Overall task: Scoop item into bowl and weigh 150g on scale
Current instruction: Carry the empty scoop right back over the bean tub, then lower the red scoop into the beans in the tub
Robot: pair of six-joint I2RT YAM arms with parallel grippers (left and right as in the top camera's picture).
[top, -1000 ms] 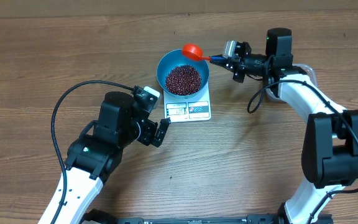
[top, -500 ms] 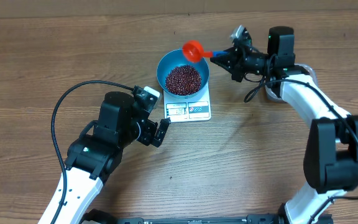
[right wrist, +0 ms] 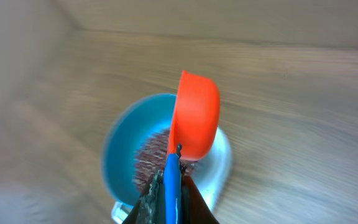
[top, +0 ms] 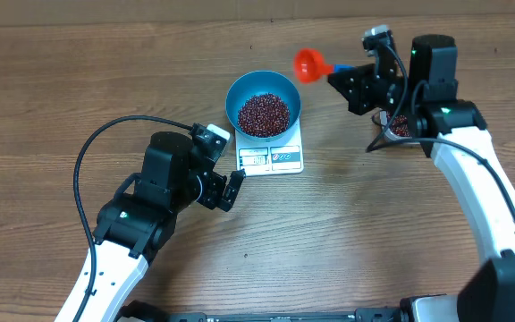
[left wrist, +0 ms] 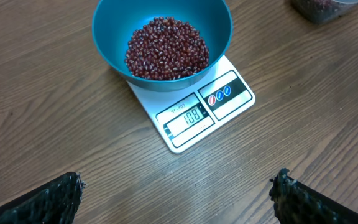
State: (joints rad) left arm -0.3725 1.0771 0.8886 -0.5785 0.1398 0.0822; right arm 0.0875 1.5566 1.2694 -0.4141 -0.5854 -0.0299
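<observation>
The scale (left wrist: 194, 118), display reading 108, carries the blue bowl (left wrist: 102, 28) of beans (left wrist: 166, 50). The left hand (left wrist: 178, 185) is open; the right hand (right wrist: 166, 196) clamps the red scoop (right wrist: 196, 115) by its handle.

Matt wood-grain brown tabletop (top: 356, 224); smooth glossy round blue plastic bowl (left wrist: 107, 31); smooth flat white plastic scale (left wrist: 149, 99); glossy small red plastic scoop (top: 308, 63).
</observation>
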